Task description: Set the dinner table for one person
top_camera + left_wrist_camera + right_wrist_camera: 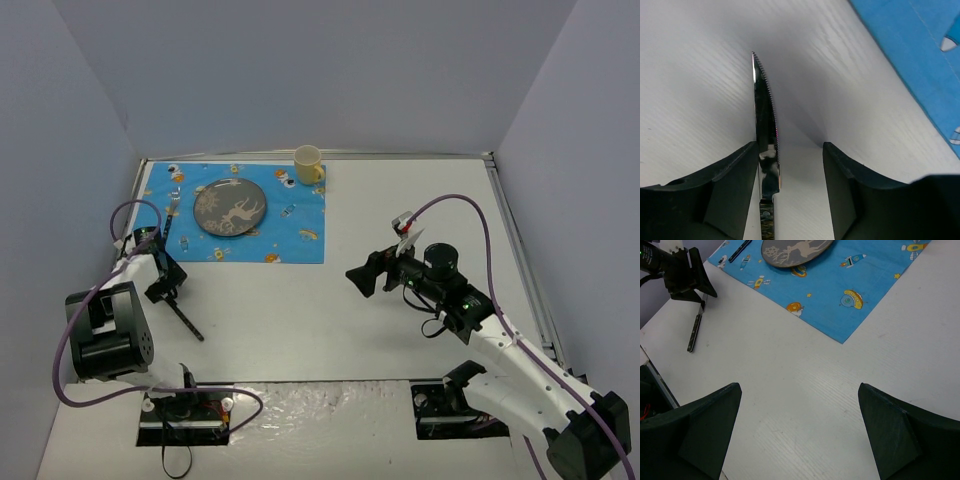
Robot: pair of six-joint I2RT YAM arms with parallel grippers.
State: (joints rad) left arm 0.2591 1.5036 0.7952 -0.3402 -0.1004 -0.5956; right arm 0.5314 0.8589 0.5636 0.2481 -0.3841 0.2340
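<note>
The place setting is mostly laid out, by my reading. A blue mat (pixel 295 235) lies at the far left of the tabletop (pixel 400 210). A grey plate (pixel 230 208) sits in the middle of the mat, and a yellow mug (pixel 308 165) stands at its far right corner. What looks like a fork (pixel 172 218) lies on the mat just left of the plate.

The knife (pixel 764 125) is the piece not yet in place. It lies flat on the bare tabletop, near the mat's near left corner and off the cloth. The left hand (pixel 790 150) is down over it with its fingers on either side of the serrated blade. One finger is right against the steel and the other stands clear of it, so the jaws are partly open and nothing is gripped yet.

The right hand (pixel 799 390) hovers above the middle of the tabletop. Its jaws are spread wide and it holds nothing.

What seems left is to grip the knife, carry it over and lay it beside the plate, most likely on the free right side. No spoon or napkin shows in any view.
</note>
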